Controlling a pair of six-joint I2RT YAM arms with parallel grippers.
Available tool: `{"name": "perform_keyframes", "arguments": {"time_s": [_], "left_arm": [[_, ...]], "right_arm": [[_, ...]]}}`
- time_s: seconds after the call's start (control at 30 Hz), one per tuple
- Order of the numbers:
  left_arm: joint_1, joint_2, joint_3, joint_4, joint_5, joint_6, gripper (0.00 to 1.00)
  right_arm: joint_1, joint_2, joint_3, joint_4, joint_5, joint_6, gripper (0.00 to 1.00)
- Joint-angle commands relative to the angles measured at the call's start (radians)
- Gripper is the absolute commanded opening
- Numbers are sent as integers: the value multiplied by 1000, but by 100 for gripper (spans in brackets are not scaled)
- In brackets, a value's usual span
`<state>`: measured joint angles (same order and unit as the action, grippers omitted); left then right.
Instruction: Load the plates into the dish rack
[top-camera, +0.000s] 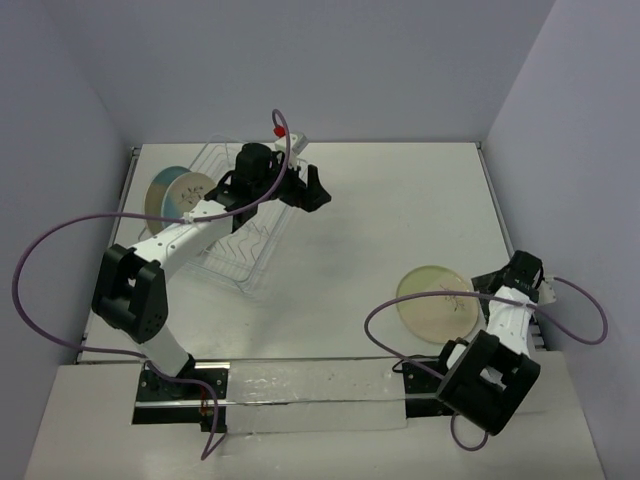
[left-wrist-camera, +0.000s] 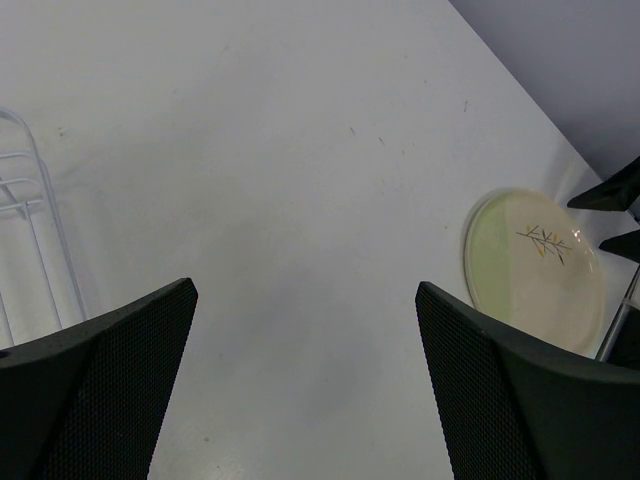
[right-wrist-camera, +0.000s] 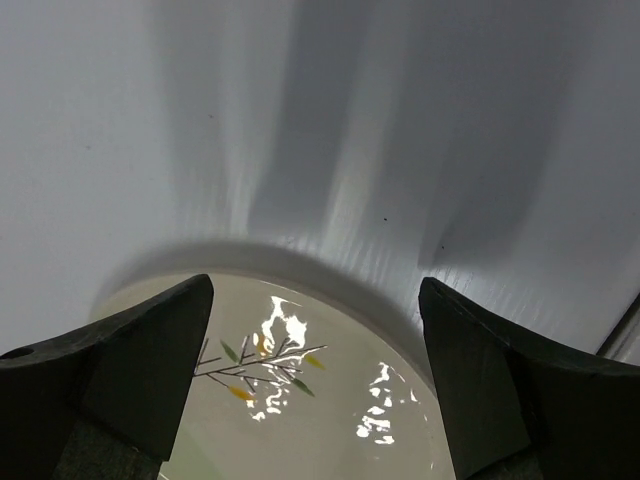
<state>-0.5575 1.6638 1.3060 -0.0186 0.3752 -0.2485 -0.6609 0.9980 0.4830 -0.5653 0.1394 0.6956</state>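
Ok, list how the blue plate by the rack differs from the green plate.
The blue plate sits at the dish rack's left edge; the green plate lies flat on the table, far from it. The right gripper is open over the green plate; none is at the blue plate. Both are round.

in my top view the dish rack (top-camera: 245, 235) sits upper left, two plates (top-camera: 178, 193) standing at its left end. a third plate (top-camera: 437, 300) lies flat on the table (top-camera: 380, 220) lower right, right gripper (top-camera: 484, 287) at its right rim.
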Motion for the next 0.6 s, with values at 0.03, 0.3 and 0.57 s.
{"name": "perform_keyframes", "arguments": {"time_s": [0.03,0.3,0.57], "left_arm": [[-5,-2,42,51,39,10,99],[-42,66,81,22,82,0,99],[-131,170,119,-64,78,11,95]], "right_arm": [[67,34,-27,57,-83,30,91],[308,60,-29,59,-164,99,90],[396,91,-26,107,-204,74,82]]}}
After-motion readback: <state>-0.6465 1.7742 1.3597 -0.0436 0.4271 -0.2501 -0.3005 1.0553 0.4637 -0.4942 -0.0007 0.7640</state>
